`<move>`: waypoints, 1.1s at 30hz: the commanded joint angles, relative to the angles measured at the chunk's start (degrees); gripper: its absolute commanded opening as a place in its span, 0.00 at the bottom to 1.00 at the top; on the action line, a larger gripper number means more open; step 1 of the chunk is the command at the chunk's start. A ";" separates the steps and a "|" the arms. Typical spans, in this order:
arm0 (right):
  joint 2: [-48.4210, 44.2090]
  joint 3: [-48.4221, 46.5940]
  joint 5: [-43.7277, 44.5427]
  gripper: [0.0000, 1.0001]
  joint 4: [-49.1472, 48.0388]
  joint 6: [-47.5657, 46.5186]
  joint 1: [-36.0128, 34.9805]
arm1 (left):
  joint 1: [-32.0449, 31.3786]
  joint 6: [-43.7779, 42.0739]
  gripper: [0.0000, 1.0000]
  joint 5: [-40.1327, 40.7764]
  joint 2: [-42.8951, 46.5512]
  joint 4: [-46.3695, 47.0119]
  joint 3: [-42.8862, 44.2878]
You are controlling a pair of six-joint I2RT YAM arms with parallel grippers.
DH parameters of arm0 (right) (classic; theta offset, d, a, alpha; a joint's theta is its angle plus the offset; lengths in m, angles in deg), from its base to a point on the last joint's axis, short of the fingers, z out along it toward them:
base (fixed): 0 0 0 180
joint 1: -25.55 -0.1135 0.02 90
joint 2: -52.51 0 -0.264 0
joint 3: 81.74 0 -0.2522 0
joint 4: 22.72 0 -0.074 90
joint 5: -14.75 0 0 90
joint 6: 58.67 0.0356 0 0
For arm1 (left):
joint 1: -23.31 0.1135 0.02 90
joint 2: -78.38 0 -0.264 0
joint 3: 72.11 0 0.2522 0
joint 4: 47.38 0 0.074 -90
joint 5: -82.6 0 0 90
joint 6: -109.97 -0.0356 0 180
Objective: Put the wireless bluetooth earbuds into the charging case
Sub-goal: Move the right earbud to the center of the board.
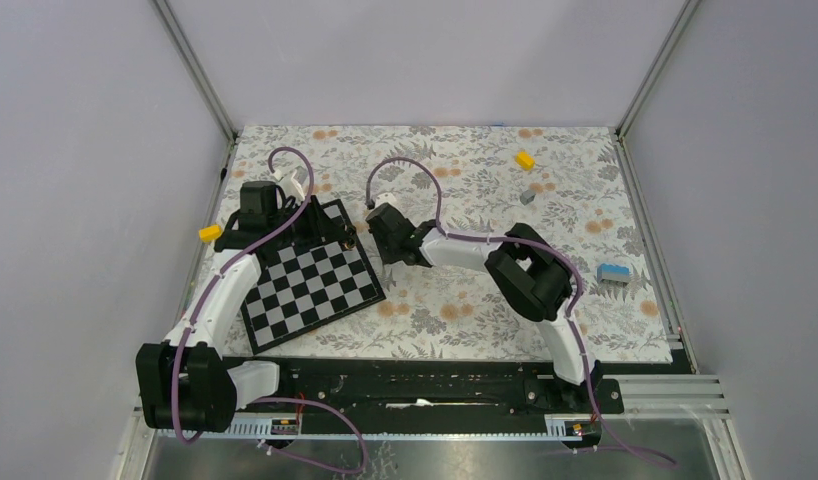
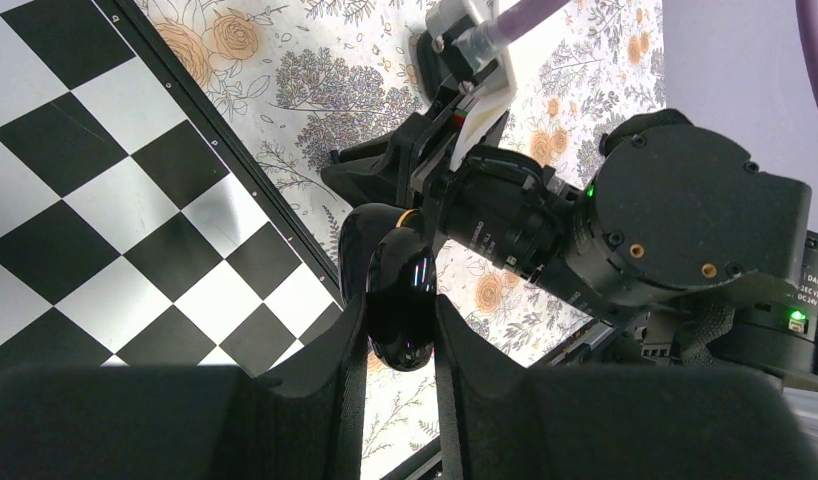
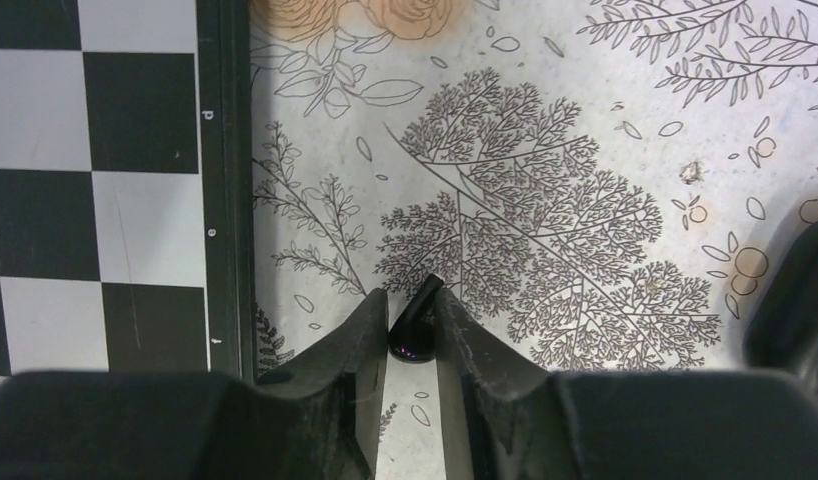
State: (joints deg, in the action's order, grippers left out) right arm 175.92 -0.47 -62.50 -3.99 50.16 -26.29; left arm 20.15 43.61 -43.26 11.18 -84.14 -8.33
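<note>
The charging case is a glossy black pebble, and my left gripper is shut on it over the chessboard's right edge. An orange spot shows at its top edge. Close behind the case in the left wrist view is the right arm's wrist. My right gripper is shut on one of the wireless bluetooth earbuds, a tiny black bud whose stem points up between the fingers, over the floral cloth. In the top view the left gripper and the right gripper nearly meet.
A tilted chessboard lies on the floral cloth under the left arm. Around it are a yellow block at the left, another yellow block and a grey block at the back right, and a blue block at the right.
</note>
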 commanded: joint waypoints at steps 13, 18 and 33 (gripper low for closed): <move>-17.41 22.81 -6.31 0.12 -3.99 -6.72 -1.43 | 0.17 -0.14 0.00 -2.25 0.65 2.62 0.03; -26.79 35.11 -6.79 0.13 -4.27 -9.34 -1.43 | -2.01 -0.50 0.00 -5.17 -2.48 3.00 -0.09; -37.83 47.27 -5.87 0.46 -9.52 0.19 -1.43 | -12.22 1.15 0.00 -2.81 -10.16 3.84 3.04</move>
State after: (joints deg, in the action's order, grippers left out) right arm 141.23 44.82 -68.71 -13.23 46.41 -27.34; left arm 7.70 44.22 -46.47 0.75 -83.44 -8.20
